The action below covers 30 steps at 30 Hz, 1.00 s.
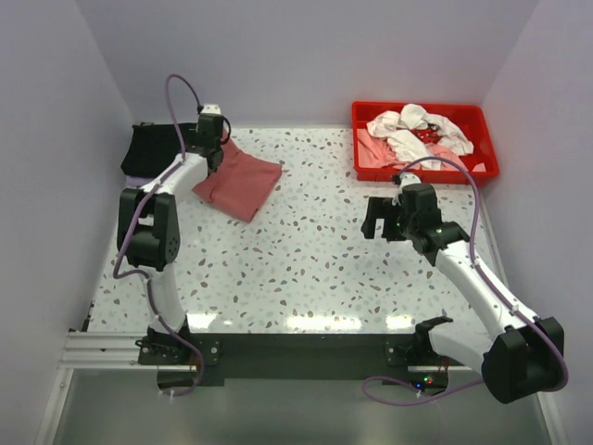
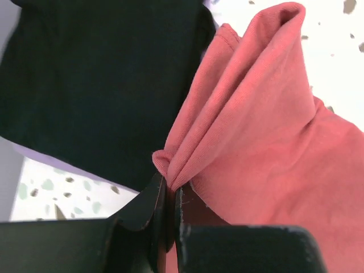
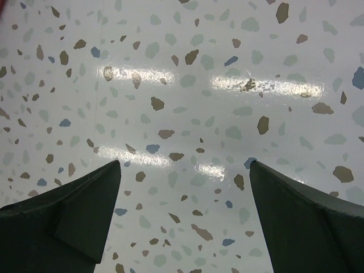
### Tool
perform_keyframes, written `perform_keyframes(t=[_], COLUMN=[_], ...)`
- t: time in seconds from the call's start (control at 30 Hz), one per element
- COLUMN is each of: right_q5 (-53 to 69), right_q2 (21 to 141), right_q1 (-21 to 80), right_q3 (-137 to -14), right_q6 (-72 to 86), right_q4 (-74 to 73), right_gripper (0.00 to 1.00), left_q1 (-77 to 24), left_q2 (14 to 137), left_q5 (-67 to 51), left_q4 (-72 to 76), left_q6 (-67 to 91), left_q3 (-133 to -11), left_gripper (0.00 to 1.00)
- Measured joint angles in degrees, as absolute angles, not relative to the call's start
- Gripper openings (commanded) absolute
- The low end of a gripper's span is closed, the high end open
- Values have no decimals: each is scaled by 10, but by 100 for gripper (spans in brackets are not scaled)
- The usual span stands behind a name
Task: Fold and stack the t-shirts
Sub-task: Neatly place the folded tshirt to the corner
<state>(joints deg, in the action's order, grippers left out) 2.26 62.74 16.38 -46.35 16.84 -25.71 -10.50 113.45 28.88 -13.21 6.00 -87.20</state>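
Firmly pinched: the left fingers [image 2: 169,190] are closed on a gathered fold at the edge of the brick-red t-shirt [image 2: 267,153]. The shirt lies part-folded at the far left of the speckled bench [image 1: 324,269], just beside the black t-shirt [image 1: 146,150] in the far-left corner. The right fingers [image 1: 376,219] hang spread wide and empty over bare bench, near the red tray [image 1: 490,158] that holds the white and pale pink t-shirts [image 1: 417,134] in a heap.

The step in hand appears to be carrying the red shirt onto the black one. A single-point pinch leaves most of the cloth free to droop. The lift would therefore need to be high enough that the folds do not drag open, with the shirt lowered square over the black cloth before release. The idle right arm could steady the opposite edge.

Only the left wrist view shows the grip itself, with cloth bunched into a small knot between the fingertips and a hem running up from it. It cannot show the shirt's outline or the tray, which the overhead camera supplies. The right wrist view shows only speckled surface between its fingers.
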Motion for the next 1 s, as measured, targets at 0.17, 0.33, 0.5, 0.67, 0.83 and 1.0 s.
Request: perform_keyframes(t=[0.17,0.33,0.5,0.67,0.83,1.0], right_q5=[20,19,17,10,10,10], right_q2=[634,649,662,673,683,684], right_q1=[163,163,161,161,160,160], right_q3=[-463,-463,-463,-463,-463,-463], right_q6=[168,166,164,164,164,164], right_q4=[-257,-257,-257,-257,-258,-258], right_gripper=[99,99,99,99,99,99], left_q1=[-75,-57,-43,-38,-38,-38], left_q2=[1137,1150,1165,1165,1165,1163], left_q5=[287,295,297,288,273,254], left_q4=[-132,-138,-152,-161,-165,-170], left_q6=[46,47,51,51,49,48], left_q3=[-917,-980,-1031,-1048,-1065,-1078], left_gripper=[0,0,0,0,0,0])
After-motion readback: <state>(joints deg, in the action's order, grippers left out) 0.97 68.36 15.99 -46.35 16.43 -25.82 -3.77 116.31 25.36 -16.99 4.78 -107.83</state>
